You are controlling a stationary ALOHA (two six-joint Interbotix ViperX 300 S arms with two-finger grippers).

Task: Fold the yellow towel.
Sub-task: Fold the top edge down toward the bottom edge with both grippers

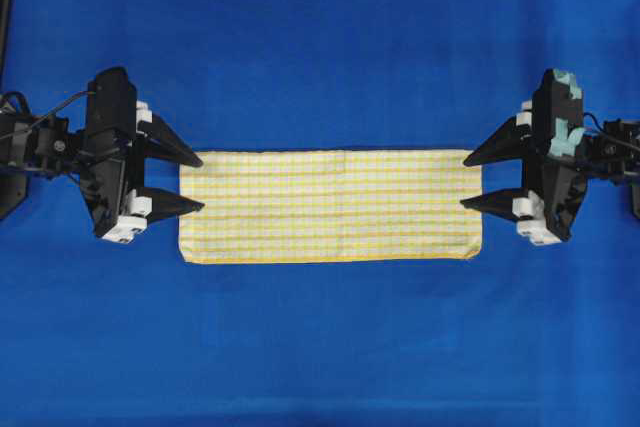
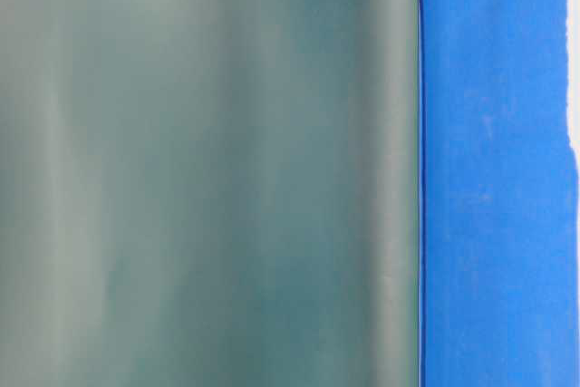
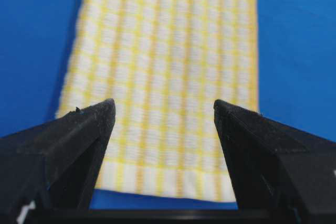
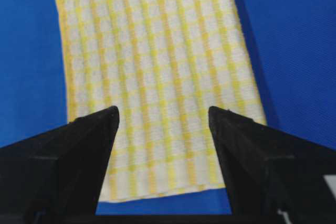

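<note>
The yellow towel [image 1: 330, 205] lies flat as a long folded strip on the blue cloth [image 1: 320, 47] covering the counter. The left gripper [image 1: 190, 183] sits at its left short end, the right gripper [image 1: 478, 179] at its right end — both with jaws spread open, holding nothing, their tips just over the towel's hems.

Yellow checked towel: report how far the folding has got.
Done: the thin yellow checked towel lies flat as a long narrow strip on the blue cloth surface, which looks like one fold made. In hand: nothing; the left gripper and right gripper stand open at its short ends. Left: probably folding end to end.
</note>
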